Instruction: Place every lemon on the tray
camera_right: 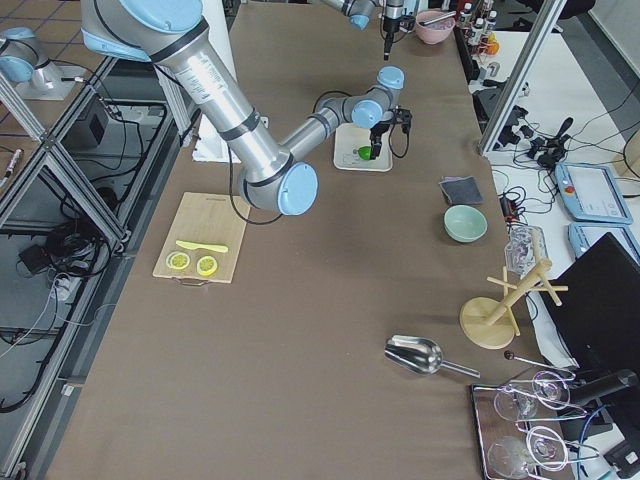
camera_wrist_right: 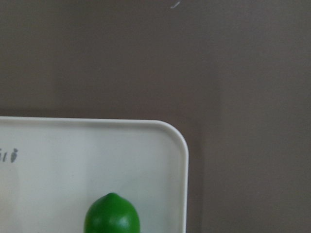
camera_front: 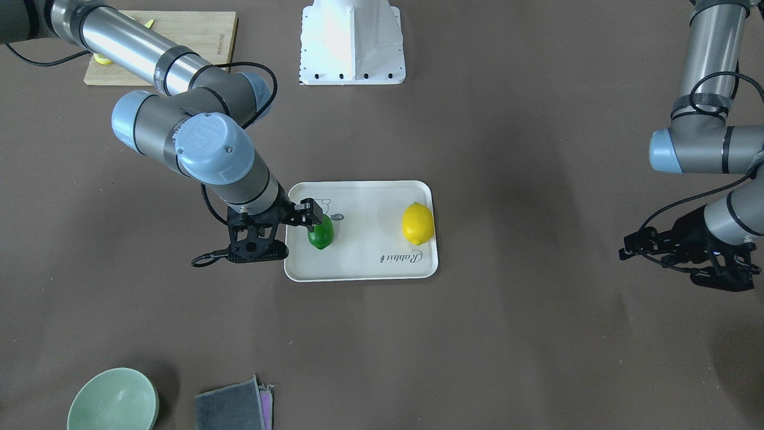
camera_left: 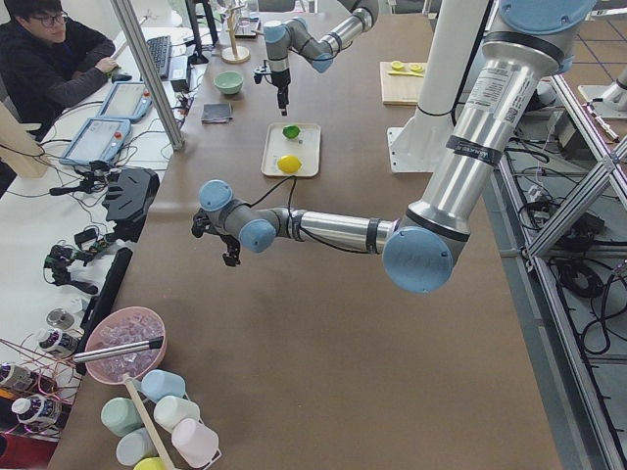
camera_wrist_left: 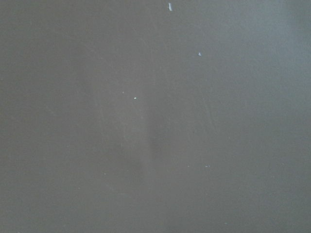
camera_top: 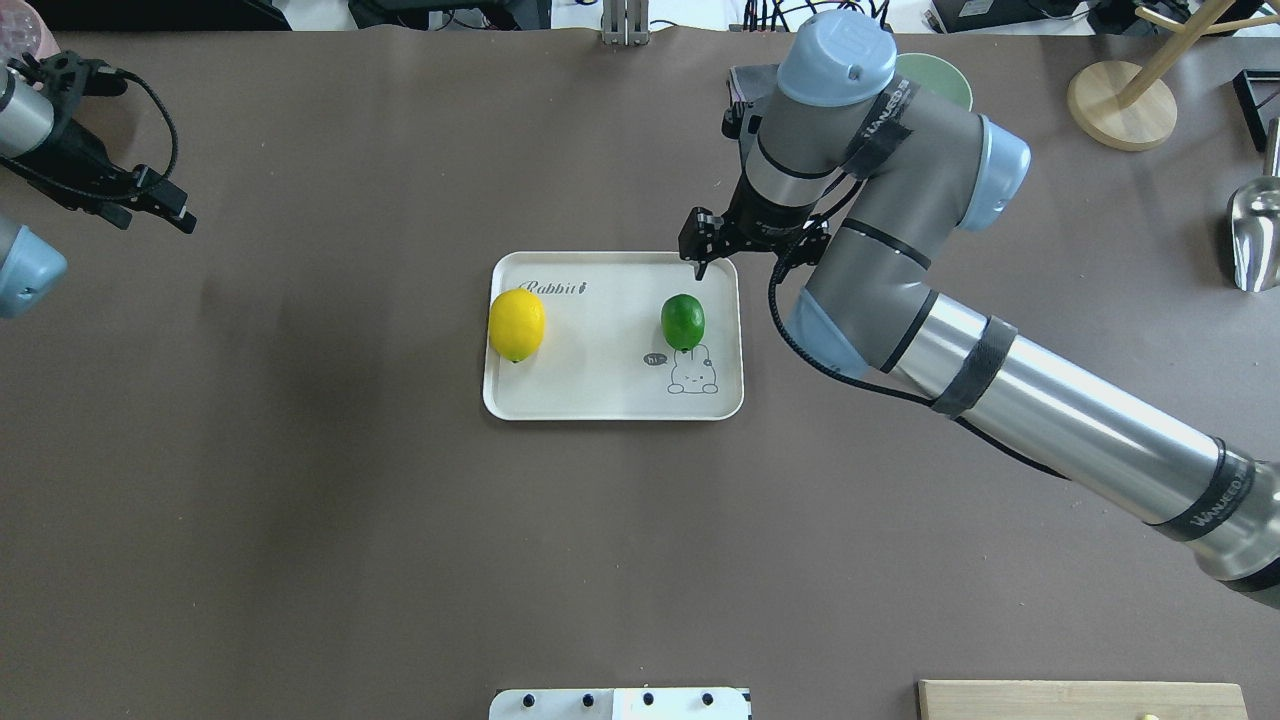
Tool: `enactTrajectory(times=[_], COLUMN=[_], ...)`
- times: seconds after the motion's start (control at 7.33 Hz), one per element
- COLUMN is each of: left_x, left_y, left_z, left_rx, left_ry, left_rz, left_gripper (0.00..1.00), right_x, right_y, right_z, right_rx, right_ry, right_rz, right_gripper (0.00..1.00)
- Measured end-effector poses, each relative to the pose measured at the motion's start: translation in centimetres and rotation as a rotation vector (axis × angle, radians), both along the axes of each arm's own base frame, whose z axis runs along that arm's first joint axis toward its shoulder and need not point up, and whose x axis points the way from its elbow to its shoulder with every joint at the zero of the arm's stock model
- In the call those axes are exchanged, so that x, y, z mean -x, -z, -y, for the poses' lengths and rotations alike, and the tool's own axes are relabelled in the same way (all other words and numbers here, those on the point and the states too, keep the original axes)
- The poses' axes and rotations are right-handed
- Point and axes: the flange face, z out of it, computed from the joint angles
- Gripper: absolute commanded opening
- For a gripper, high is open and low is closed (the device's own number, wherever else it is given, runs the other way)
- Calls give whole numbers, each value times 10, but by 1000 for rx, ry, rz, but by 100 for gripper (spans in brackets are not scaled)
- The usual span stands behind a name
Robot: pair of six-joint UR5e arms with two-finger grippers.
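The cream tray (camera_top: 610, 400) lies mid-table and also shows in the front view (camera_front: 358, 272). The yellow lemon (camera_top: 517, 324) lies on the tray near the "Rabbit" script, seen too in the front view (camera_front: 418, 223). The dark green lemon (camera_top: 683, 321) lies free on the tray beside the bear drawing; it also shows in the front view (camera_front: 320, 234) and the right wrist view (camera_wrist_right: 112, 214). My right gripper (camera_top: 702, 252) hovers open and empty above the tray's far corner, just off the green lemon. My left gripper (camera_top: 160, 212) is open and empty, far away over bare table.
A bamboo board (camera_front: 203, 36) with lemon slices sits near my right arm's base. A green bowl (camera_front: 113, 401) and a grey cloth (camera_front: 233, 409) lie at the far edge. A metal scoop (camera_top: 1255, 235) and a wooden stand (camera_top: 1120, 100) are at the far right.
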Motion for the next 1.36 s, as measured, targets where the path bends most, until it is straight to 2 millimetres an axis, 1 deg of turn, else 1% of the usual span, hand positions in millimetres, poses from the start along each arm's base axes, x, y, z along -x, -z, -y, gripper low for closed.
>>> enactTrajectory(times=[0.14, 0.27, 0.41, 0.55, 0.68, 0.82, 0.95, 1.09, 1.23, 1.36], left_x=[21, 43, 72, 106, 149, 189, 221, 247, 268, 289], left_y=[-2, -8, -18, -29, -45, -63, -83, -100, -112, -128], left_z=[5, 9, 12, 15, 14, 9, 0, -8, -18, -33], left_rx=[8, -2, -19, -31, -39, -57, -52, -17, 19, 57], left_ry=[4, -7, -29, -51, -68, -90, -114, -121, -107, -80], left_rz=[-8, -1, 21, 48, 80, 132, 189, 220, 228, 227], left_gripper=[97, 97, 97, 97, 97, 97, 97, 98, 98, 98], right_x=[-40, -88, -144, -197, -250, -304, -357, -404, -441, -470], right_y=[-23, -57, -96, -129, -159, -183, -207, -236, -268, -297], right_z=[9, 8, 2, -3, -10, -18, -29, -43, -59, -76], right_rx=[9, -10, -49, -92, -123, -145, -160, -177, -188, -174], right_ry=[-4, -2, 8, 24, 51, 85, 122, 157, 186, 194], right_rz=[13, 16, 12, -2, -34, -74, -109, -133, -156, -178], right_gripper=[100, 100, 100, 100, 100, 100, 100, 100, 100, 100])
